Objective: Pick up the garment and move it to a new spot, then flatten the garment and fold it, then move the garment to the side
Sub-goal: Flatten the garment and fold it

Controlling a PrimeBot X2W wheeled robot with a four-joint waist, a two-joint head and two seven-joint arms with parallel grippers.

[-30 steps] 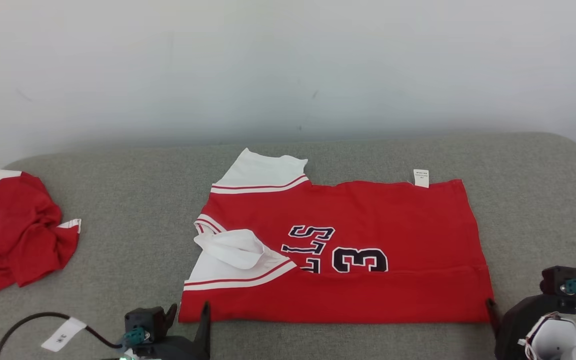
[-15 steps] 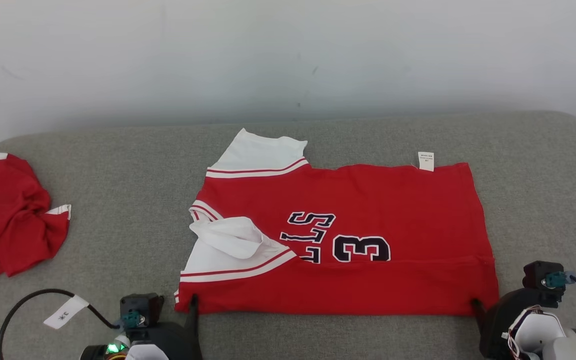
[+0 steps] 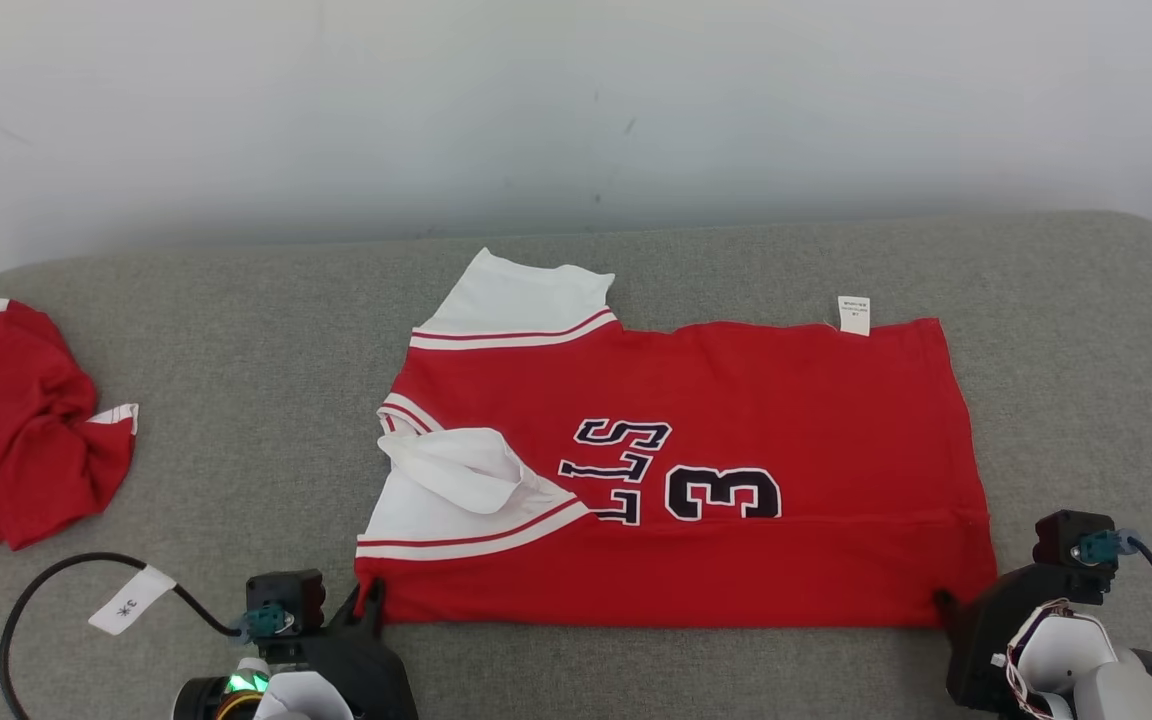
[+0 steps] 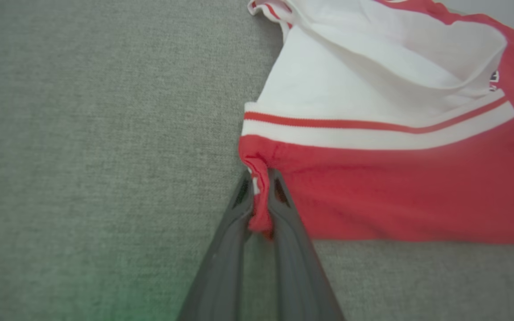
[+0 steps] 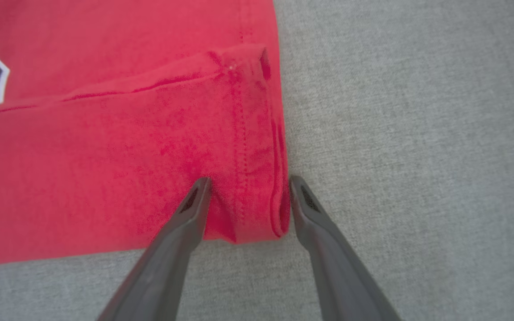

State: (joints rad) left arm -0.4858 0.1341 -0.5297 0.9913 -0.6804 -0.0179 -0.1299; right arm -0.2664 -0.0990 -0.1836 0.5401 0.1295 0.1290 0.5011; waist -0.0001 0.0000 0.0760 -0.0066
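The garment (image 3: 736, 400) is a red jersey with white sleeves and dark lettering. It lies spread on the grey padded surface (image 3: 236, 350), and a near strip (image 5: 105, 156) is folded over it. My left gripper (image 3: 373, 600) is at the near-left corner. In the left wrist view its fingers (image 4: 259, 178) are shut on a pinch of red hem. My right gripper (image 3: 941, 600) is at the near-right corner. There it (image 5: 249, 180) is open, with one finger resting on the cloth and the other just off the side edge.
A second crumpled red and white garment (image 3: 16, 430) lies at the far left edge. A black cable with a white tag (image 3: 131, 605) loops beside my left wrist. A white care label (image 3: 853, 313) sticks out at the jersey's far edge. A pale wall (image 3: 576, 100) rises behind.
The head view has shifted, so everything sits higher in it. My left gripper's fingers, apart a second ago, have closed on the near-left corner. My right gripper has edged in onto the near-right corner.
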